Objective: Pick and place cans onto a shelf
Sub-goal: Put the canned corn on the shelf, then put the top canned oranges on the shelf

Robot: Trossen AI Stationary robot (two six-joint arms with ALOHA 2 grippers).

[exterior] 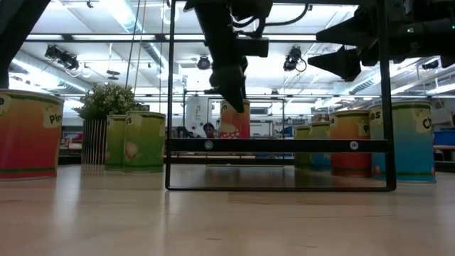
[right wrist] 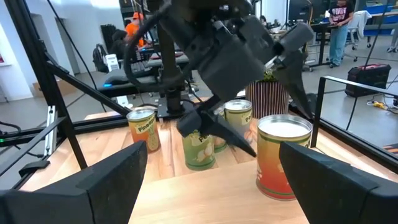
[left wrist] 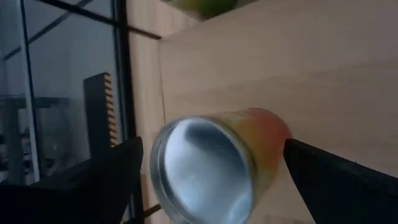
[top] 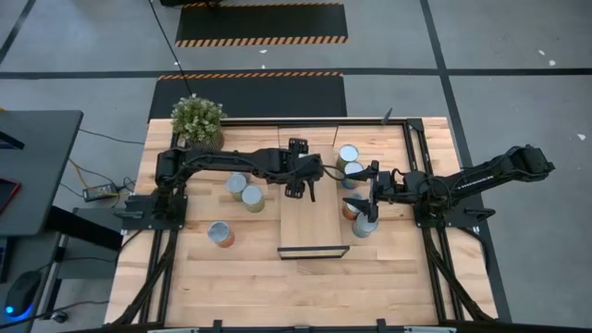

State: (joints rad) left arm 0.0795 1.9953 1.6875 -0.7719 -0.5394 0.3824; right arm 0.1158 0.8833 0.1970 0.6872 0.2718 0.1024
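An orange and yellow-green can stands upright on the light-wood shelf; it also shows in the low view and in the right wrist view. My left gripper is open just above the can, its fingers on either side of the can's top and not touching it. In the high view the gripper hides the can. My right gripper is open and empty, raised off the shelf's right edge above two cans on the table.
Two cans stand at the shelf's far right corner. Two green cans and an orange one stand on the table left of the shelf. A potted plant stands at the far left. The shelf's near half is bare.
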